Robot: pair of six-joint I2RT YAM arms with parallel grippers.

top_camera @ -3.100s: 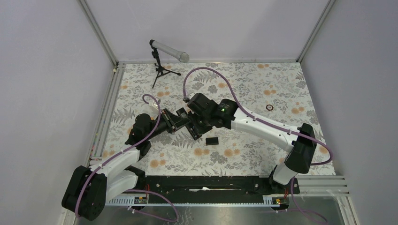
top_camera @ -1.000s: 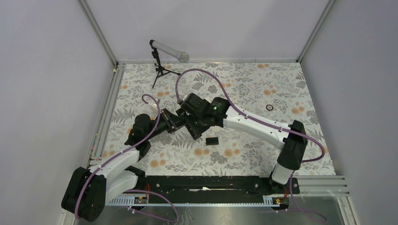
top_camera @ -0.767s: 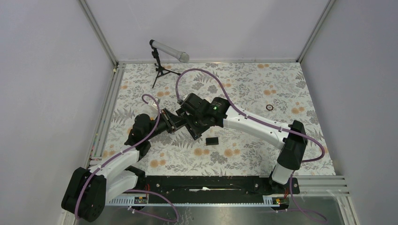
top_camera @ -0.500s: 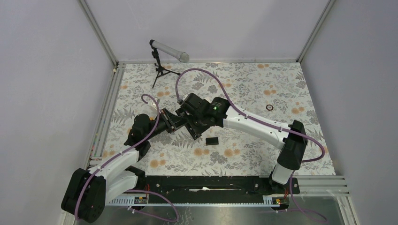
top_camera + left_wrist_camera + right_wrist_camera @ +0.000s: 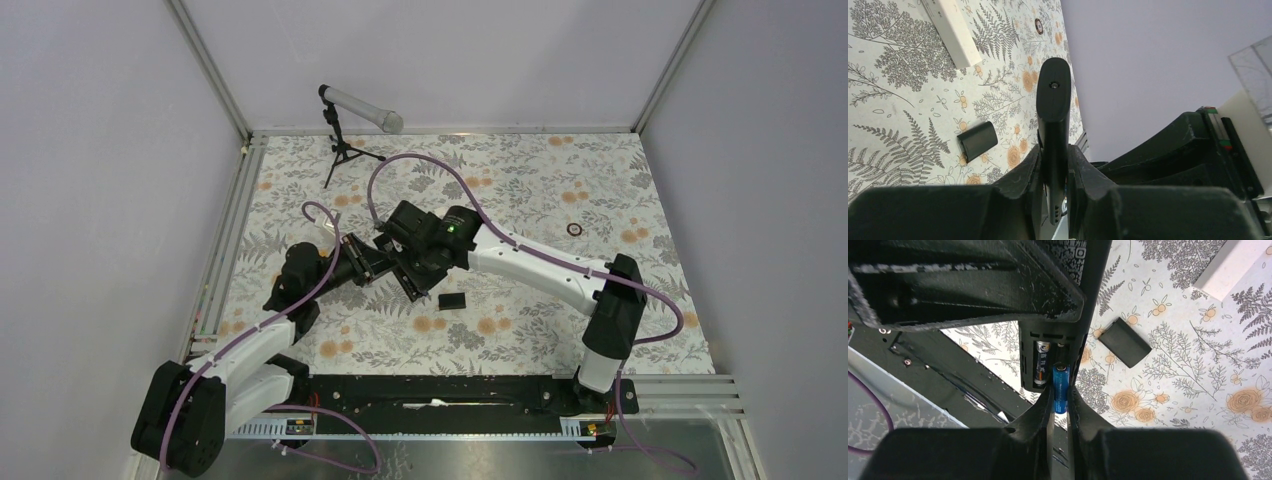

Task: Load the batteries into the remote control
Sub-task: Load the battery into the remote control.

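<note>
My left gripper (image 5: 1054, 165) is shut on a black remote control (image 5: 1053, 105) and holds it above the table; both show mid-table in the top view, the gripper (image 5: 366, 263) and the remote (image 5: 408, 281). The remote's open battery compartment (image 5: 1044, 362) faces my right gripper and holds one black and silver battery (image 5: 1041, 364). My right gripper (image 5: 1061, 401) is shut on a blue battery (image 5: 1061, 388), whose tip is at the compartment's empty slot. In the top view the right gripper (image 5: 400, 250) is right against the remote.
The black battery cover (image 5: 453, 299) lies on the floral cloth just right of the grippers, also in the wrist views (image 5: 977, 141) (image 5: 1124, 342). A white bar (image 5: 950, 27) lies nearby. A microphone stand (image 5: 345, 130) is at the back left, and a small ring (image 5: 574, 229) at the right.
The right arm has shifted a little left, bringing its gripper and the blue battery closer onto the remote. The left arm holds the remote almost still.
</note>
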